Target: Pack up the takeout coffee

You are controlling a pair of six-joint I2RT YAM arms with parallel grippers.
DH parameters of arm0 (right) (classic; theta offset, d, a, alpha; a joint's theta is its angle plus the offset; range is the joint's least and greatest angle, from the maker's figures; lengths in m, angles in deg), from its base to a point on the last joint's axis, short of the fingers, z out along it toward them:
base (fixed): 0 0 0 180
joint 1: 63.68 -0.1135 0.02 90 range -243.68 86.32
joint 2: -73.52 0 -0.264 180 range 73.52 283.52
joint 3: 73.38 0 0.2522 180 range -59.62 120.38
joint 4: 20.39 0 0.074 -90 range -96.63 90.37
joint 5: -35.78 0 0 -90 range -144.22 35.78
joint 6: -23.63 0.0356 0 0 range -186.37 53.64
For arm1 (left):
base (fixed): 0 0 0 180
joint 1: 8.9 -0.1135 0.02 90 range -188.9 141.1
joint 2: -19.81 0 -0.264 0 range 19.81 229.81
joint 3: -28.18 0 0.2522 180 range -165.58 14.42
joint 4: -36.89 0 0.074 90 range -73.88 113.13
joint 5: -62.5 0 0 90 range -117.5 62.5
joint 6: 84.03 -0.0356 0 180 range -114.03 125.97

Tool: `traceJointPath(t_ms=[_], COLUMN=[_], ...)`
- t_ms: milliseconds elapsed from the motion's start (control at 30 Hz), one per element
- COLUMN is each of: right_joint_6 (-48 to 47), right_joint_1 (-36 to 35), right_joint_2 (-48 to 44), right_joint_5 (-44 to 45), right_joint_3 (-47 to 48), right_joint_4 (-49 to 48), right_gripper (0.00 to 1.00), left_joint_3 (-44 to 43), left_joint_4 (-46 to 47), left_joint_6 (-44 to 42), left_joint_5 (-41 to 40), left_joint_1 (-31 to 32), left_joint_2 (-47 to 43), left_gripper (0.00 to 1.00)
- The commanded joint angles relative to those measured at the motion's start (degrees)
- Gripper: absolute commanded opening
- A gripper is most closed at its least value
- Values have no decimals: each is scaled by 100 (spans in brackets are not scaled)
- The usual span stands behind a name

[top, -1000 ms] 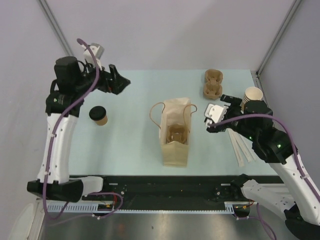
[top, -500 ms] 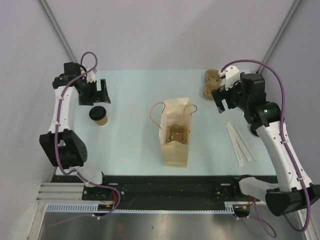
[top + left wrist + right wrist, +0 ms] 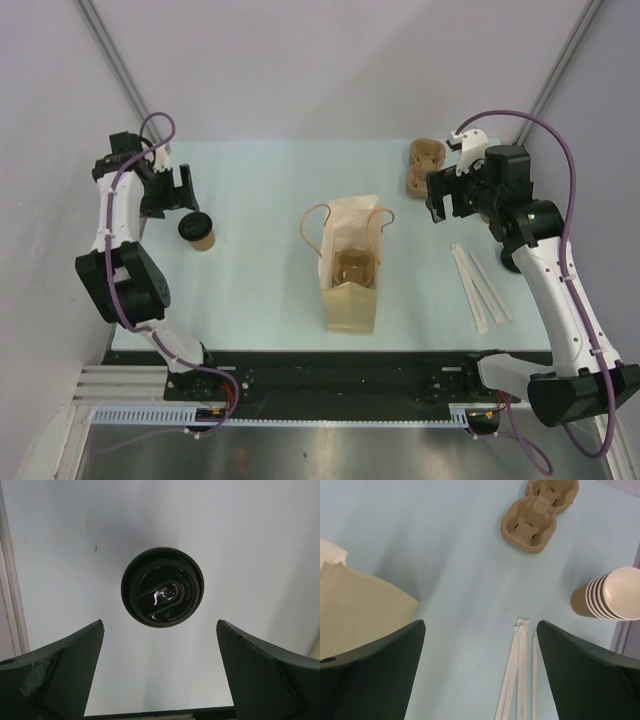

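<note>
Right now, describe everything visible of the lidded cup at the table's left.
The lidded cup is small, brown kraft paper, capped with a glossy black plastic lid bearing a sip flap. It stands upright on the pale table, left of the paper bag. The open left tool hovers over it; nothing touches it but the table.

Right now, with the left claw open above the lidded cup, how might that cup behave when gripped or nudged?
The lidded cup shows a brown paper wall, so it probably dents under a hard squeeze. Standing upright, it may tip if pushed near the lid. Its contents are unseen, so its weight is unclear.
</note>
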Motion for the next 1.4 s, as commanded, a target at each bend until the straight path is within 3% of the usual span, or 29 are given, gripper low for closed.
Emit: traceJointPath(t_ms=[0,267,1367], right_joint_6=[263,245,210], right_joint_1=[91,109,144], right_joint_2=[26,52,157], right_joint_5=[-112,-121,-173], right_joint_3=[261,243,226], right_joint_4=[-33,20,55], right_gripper=[99,100,100], left_joint_3=[84,427,902], left_joint_4=[350,764,1177], left_joint_6=[383,903,1061], left_joint_5=[-80,-98,-1], left_joint_1=[5,31,84], left_joint_2=[71,212,529], left_gripper=[100,100,99])
